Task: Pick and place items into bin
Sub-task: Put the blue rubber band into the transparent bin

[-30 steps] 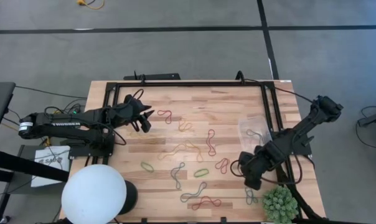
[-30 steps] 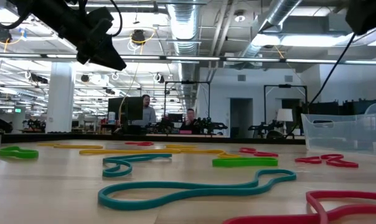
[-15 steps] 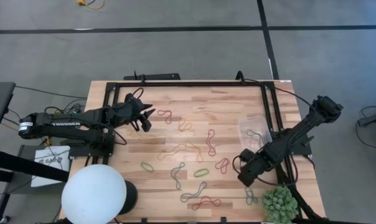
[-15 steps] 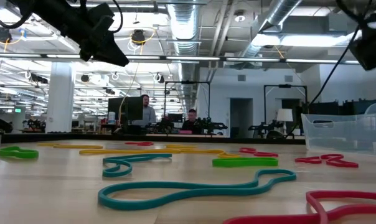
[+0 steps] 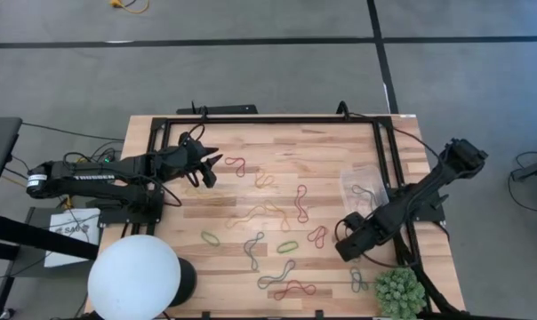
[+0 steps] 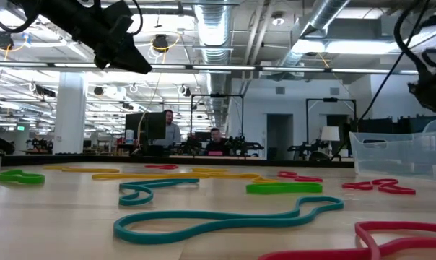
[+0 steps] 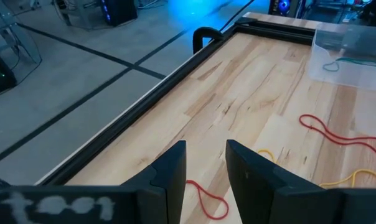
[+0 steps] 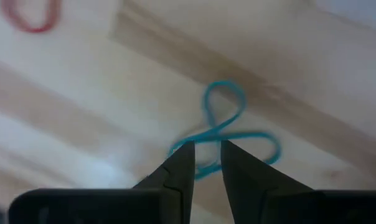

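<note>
Many rubber-band loops lie flat on the wooden table: red [image 5: 236, 165], yellow [image 5: 265, 180], green [image 5: 288, 246] and grey-teal [image 5: 276, 278]. The clear bin [image 5: 364, 184] stands near the right edge with a teal band inside [image 7: 351, 61]. My left gripper [image 5: 213, 169] hovers open over the far left, above the red loop [image 7: 206, 200]. My right gripper [image 5: 342, 252] hangs above the near right of the table, its fingers a narrow gap apart. A teal figure-eight [image 8: 228, 127] lies on the wood just past its fingertips. My right gripper [image 6: 433, 88] is only a little above the tabletop.
A white globe [image 5: 133, 277] stands at the near left corner and a spiky green plant [image 5: 399, 292] at the near right. Black frame rails [image 5: 268, 119] run along the far and side edges. People sit in the room behind [image 6: 171, 130].
My right gripper has come down toward the table and drifted toward the table's left, away from the plant. The bands and the bin have stayed where they were.
</note>
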### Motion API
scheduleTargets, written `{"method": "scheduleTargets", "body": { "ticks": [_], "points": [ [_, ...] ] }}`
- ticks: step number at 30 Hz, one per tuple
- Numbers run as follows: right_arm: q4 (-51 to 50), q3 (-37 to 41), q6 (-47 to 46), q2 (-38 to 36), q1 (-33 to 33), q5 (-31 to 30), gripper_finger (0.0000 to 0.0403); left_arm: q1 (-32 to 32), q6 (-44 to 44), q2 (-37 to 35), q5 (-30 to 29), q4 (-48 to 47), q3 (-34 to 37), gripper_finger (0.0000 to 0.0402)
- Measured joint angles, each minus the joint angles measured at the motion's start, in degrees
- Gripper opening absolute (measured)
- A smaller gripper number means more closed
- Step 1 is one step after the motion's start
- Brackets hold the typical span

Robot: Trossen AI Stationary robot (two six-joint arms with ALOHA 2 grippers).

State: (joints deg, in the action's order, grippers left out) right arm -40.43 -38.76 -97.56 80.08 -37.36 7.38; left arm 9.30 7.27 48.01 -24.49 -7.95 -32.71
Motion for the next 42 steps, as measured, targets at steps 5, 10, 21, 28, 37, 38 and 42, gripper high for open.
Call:
{"method": "scheduleTargets", "body": {
  "ticks": [5,10,21,28,37,38,42],
  "points": [
    [0.51,-0.09,-0.04,4.29,0.03,-0.65,0.0072,0.0,0.0,-0.01,0.0,-0.05,0.0,0.0104],
    [1.44,-0.26,-0.07,6.48,0.66,0.25,0.0072,0.0,0.02,0.0,-0.02,0.11,0.0,0.0104],
    [1.65,-0.76,2.51,6.87,2.6,3.97,0.0071,0.0,0.0,-0.01,-0.04,0.11,0.0,0.0104],
    [2.68,-0.75,3.62,6.53,2.6,4.44,0.0015,0.0,0.0,0.0,-0.06,0.11,0.0,0.0104],
    [10.67,-4.81,11.68,-1.1,3.16,1.8,0.0004,0.0,0.02,-0.01,-0.05,0.1,0.0,0.0104],
    [10.71,-5.98,13.21,-2.2,3.32,0.47,0.0005,0.0,0.02,-0.02,-0.07,0.09,0.0,0.0104],
    [7.32,-10.13,20.63,-5.92,4.16,-5.87,0.0002,0.0,0.11,0.0,-0.07,0.09,0.0,0.0104]
  ]
}}
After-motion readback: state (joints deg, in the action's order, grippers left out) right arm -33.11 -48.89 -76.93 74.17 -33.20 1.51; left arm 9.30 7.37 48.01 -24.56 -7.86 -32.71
